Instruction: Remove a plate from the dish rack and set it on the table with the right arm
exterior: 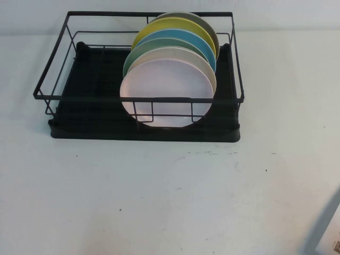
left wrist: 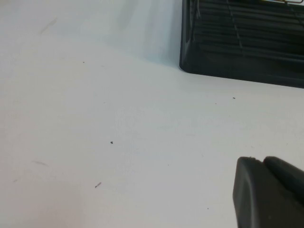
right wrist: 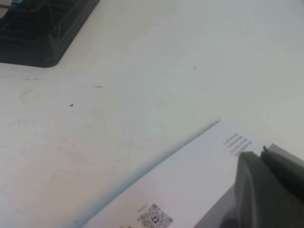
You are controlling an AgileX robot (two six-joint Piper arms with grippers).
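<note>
High view: round pale pink matte plate (exterior: 167,93) stands upright at the front of the stack in the black wire dish rack (exterior: 64,95); nothing lifted yet. The reach comes next, I judge.

Left wrist: left gripper (left wrist: 268,192) low over the speckled white table (left wrist: 118,133); fingers unclear.

Right wrist: right gripper (right wrist: 270,187) clenched, empty, above a white printed sheet (right wrist: 190,190), well apart from the rack.

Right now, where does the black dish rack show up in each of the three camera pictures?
High view: dish rack sits upper centre, plates standing in it.
Left wrist view: only its tray corner shows, upper right; left gripper low right.
Right wrist view: a corner upper left; right gripper, shut, low right.
Shared landmark: the rack's tray.
</note>
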